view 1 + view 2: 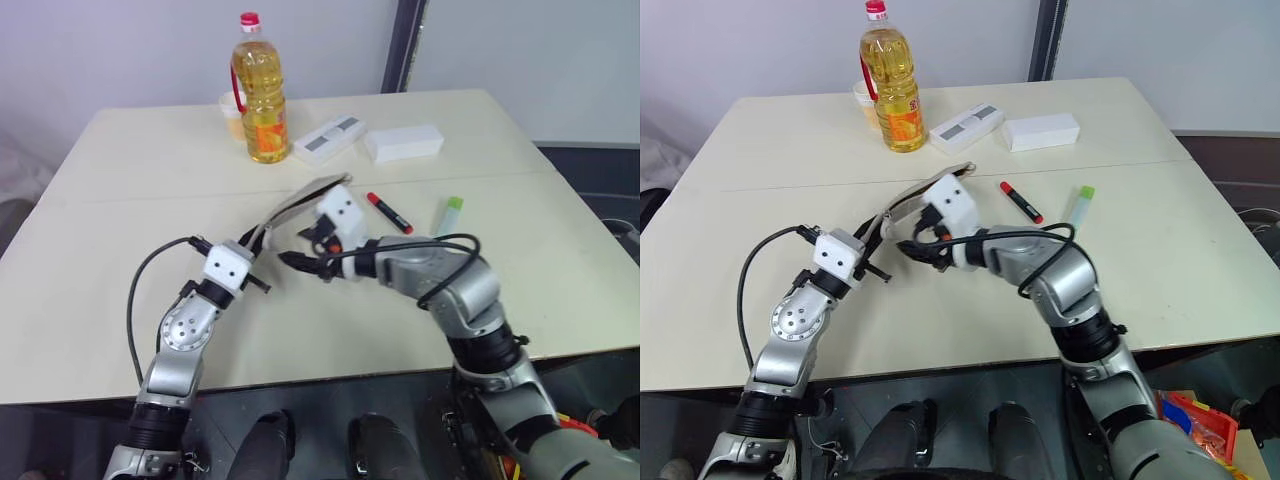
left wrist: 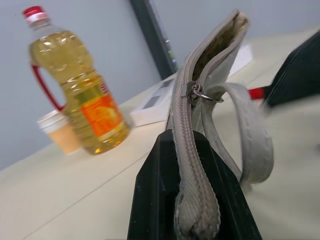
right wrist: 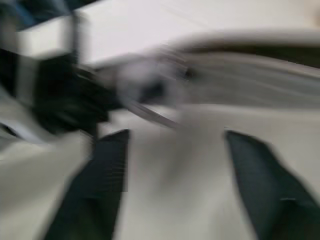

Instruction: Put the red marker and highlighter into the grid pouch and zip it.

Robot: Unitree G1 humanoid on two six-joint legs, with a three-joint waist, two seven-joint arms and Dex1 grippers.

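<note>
Grid pouch (image 2: 200, 125) pinched at one end between closed left fingers (image 2: 192, 195), mouth partly unzipped, right fingers (image 3: 172, 185) spread empty beside it; red marker (image 1: 389, 212) and highlighter (image 1: 449, 214) beyond on table (image 1: 120, 230), unloaded, zipping pending.

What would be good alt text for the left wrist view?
The left gripper pinches the zipper end of the grey pouch, whose far end gapes open. Behind stand an oil bottle and a paper cup on the table.
</note>
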